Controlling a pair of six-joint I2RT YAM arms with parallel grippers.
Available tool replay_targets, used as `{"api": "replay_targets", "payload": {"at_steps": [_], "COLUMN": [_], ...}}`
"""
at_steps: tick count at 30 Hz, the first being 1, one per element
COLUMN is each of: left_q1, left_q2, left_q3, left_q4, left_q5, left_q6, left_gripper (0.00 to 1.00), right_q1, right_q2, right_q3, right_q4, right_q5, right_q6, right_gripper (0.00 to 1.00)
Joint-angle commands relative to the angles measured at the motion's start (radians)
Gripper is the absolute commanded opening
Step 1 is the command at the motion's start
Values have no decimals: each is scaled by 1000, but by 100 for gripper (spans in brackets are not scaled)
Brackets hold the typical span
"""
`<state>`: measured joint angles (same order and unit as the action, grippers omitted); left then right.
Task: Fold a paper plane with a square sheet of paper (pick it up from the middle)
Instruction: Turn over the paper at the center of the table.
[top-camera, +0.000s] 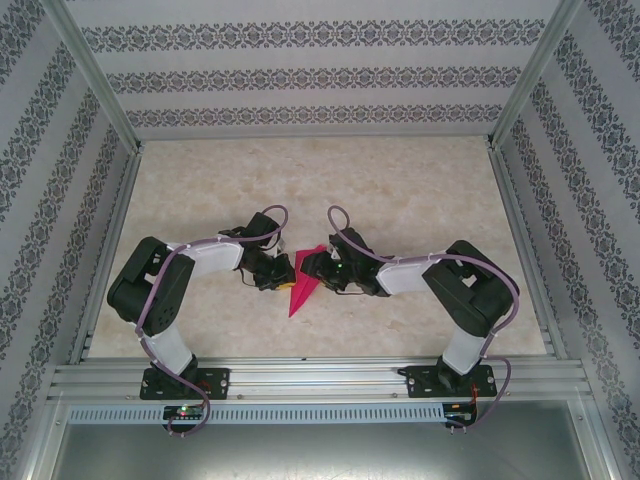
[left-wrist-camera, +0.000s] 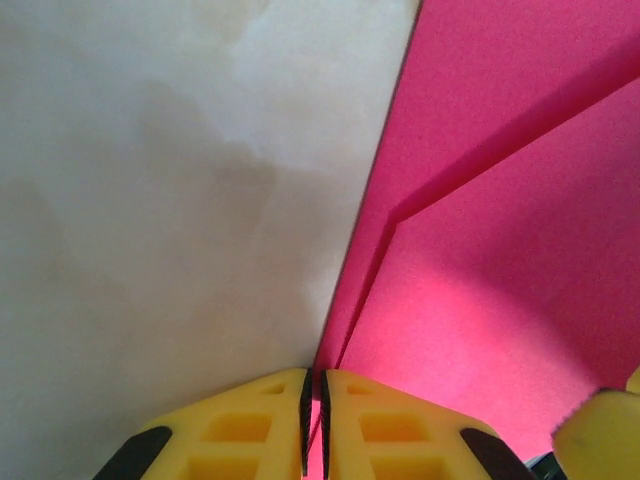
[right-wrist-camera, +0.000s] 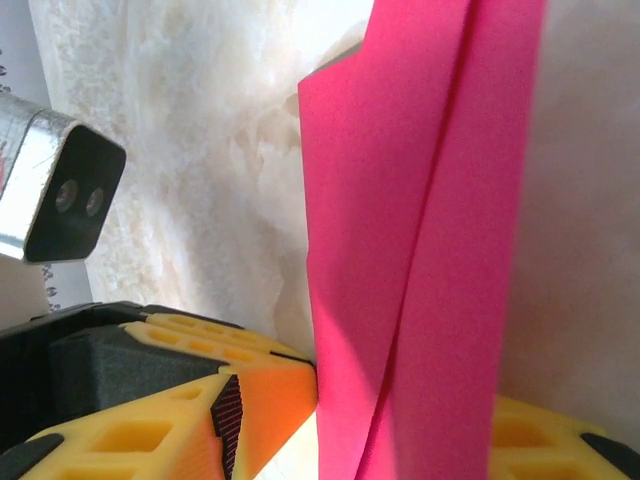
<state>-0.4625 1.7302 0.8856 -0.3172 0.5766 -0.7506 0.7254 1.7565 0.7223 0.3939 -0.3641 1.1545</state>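
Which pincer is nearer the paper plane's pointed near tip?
Left, it seems. The left pincer pinches the paper plane's left edge close beside the tip. The right pincer straddles the paper farther up-table.

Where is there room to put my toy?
The far half of the table, up to the back wall, is bare. So is the near strip along the metal rail. The middle is crowded: left pincer and right pincer meet at the pink paper.

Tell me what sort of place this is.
Probably a lab robot cell, not a home: an aluminium frame and patterned wall panels box in a marble-look table.
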Motion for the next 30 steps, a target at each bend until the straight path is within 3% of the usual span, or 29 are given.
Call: {"api": "replay_targets", "payload": {"at_steps": [1, 8, 25, 28, 30], "left_q1": [0, 0, 0, 1, 0], "left_q2": [-9, -27, -46, -53, -57], "left_q3": [-13, -17, -38, -48, -50], "left_q4": [24, 23, 47, 53, 53], "left_q5": [22, 17, 13, 15, 14], "left_q6": [-25, -39, -49, -50, -49], "left_gripper": [15, 15, 14, 14, 14], "right_q1": [16, 15, 38, 42, 42], "right_q2": [34, -10, 20, 29, 45], "right_q3": [15, -42, -48, -34, -21], "right_q4": [28, 61, 129, 112, 116], "right_q5": [56, 128, 108, 110, 110], "right_q6": [17, 20, 74, 70, 63], "right_gripper": [49, 49, 47, 38, 37]}}
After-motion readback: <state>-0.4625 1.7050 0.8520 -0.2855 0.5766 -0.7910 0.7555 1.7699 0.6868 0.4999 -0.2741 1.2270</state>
